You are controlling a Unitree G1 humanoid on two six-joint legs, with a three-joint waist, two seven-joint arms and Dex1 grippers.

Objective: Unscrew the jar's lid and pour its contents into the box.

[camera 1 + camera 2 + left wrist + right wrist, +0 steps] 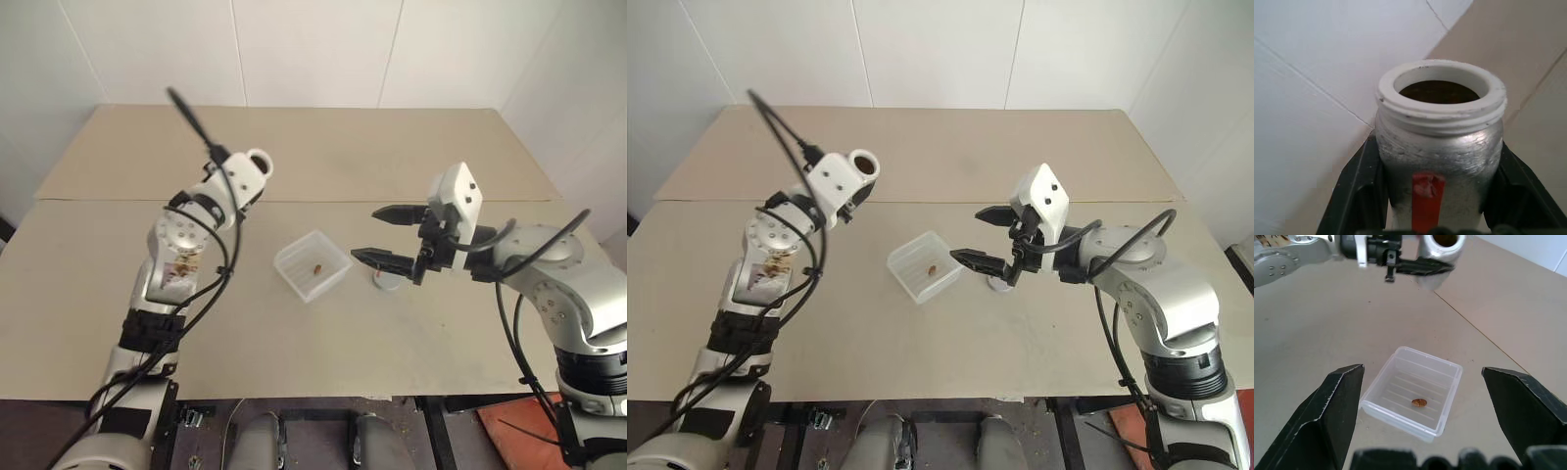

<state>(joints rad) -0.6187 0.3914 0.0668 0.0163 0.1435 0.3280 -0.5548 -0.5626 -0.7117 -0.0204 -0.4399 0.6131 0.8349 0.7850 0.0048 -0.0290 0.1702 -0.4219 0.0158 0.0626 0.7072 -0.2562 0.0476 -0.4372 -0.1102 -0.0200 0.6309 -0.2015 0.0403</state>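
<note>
Left fingers [1359,186] clamp the open jar [1440,147]; right fingers [387,238] gape empty above the lid [386,282], risking knocking the box [312,264] centre-frame.

silvery crinkled jar [1440,161] with red mark, translucent white box [1410,399], brown bit [1419,402]

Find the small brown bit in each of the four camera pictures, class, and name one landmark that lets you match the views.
Left eye view: the brown bit lies inside the box, mid-table.
Right eye view: in the box again, just left of the right tool.
Left wrist view: the open jar fills it.
Right wrist view: on the box's ridged floor, between the two fingers.
Shared landmark: the box.
</note>
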